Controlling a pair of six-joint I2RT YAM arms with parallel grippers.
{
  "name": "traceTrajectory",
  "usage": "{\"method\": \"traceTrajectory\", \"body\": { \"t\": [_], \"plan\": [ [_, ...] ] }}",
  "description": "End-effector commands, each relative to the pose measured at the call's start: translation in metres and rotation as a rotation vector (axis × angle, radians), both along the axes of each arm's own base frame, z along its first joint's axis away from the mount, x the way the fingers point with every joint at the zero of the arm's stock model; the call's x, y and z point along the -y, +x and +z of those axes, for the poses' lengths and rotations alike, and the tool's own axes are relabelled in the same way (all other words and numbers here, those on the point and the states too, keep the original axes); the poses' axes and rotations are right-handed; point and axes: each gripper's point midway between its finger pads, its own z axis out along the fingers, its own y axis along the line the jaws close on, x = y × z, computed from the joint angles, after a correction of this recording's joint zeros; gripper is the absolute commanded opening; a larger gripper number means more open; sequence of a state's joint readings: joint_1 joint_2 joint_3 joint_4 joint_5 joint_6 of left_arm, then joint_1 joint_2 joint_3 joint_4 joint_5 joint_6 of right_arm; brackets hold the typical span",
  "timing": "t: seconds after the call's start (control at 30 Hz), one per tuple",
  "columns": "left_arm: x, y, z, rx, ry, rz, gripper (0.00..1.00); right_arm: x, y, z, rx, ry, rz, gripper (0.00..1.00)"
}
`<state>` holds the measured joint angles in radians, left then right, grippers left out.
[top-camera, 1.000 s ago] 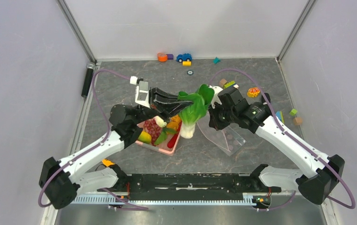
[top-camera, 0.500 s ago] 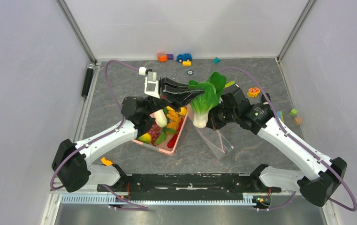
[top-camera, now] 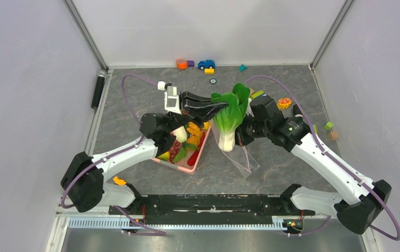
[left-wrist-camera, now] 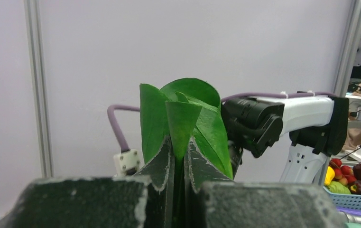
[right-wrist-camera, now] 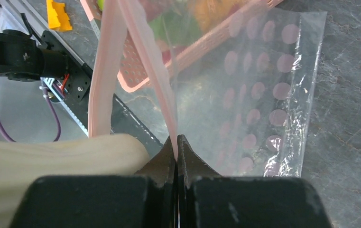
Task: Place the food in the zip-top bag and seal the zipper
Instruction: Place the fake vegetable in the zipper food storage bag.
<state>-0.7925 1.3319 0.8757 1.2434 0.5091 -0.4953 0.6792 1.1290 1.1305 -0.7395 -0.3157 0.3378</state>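
The left gripper (top-camera: 216, 105) is clamped down narrow on the leafy top of the bok choy (top-camera: 228, 118), so it hangs stalk-down right over the bag (top-camera: 246, 157). Grabbing the leaves makes sense to me, since the fat end goes in first.

The right gripper (right-wrist-camera: 176, 142) is pinched fully closed on one side of the pink zip strip (right-wrist-camera: 154, 61) and holds that lip up off the table (top-camera: 134, 94) so the mouth gapes. In the right wrist view the pale stalk sits just beside the other lip. I can't tell if it's actually past the opening.

The bag is thin, clear and crinkly with faint pink dots, pretty floppy, and its bottom lies on the table. The bok choy looks like smooth plastic, with glossy curled green leaves and a chunky cream stalk. The other toy food (top-camera: 184, 142) sits in the pink slotted basket (top-camera: 187, 168) next to the bag, so my guess is we're early on.
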Motion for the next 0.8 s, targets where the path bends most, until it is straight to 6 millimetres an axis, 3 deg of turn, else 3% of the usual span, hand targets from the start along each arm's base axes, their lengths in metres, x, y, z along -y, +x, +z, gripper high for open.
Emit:
{"method": "traceTrajectory", "body": {
  "t": [0.0, 0.33, 0.57, 0.77],
  "plan": [
    [-0.002, 0.003, -0.017, 0.026, 0.014, 0.055, 0.02, -0.015, 0.0, 0.037, 0.067, 0.138, 0.042, 0.0],
    [-0.004, -0.004, -0.044, 0.032, 0.07, 0.052, 0.02, -0.015, 0.001, 0.051, 0.073, 0.184, 0.03, 0.0],
    [0.007, -0.033, -0.073, 0.117, 0.202, -0.093, 0.02, -0.013, 0.007, 0.061, 0.081, 0.199, 0.006, 0.0],
    [0.01, -0.04, -0.098, 0.15, 0.293, -0.129, 0.02, -0.01, 0.01, 0.078, 0.108, 0.21, -0.009, 0.0]
  ]
}}
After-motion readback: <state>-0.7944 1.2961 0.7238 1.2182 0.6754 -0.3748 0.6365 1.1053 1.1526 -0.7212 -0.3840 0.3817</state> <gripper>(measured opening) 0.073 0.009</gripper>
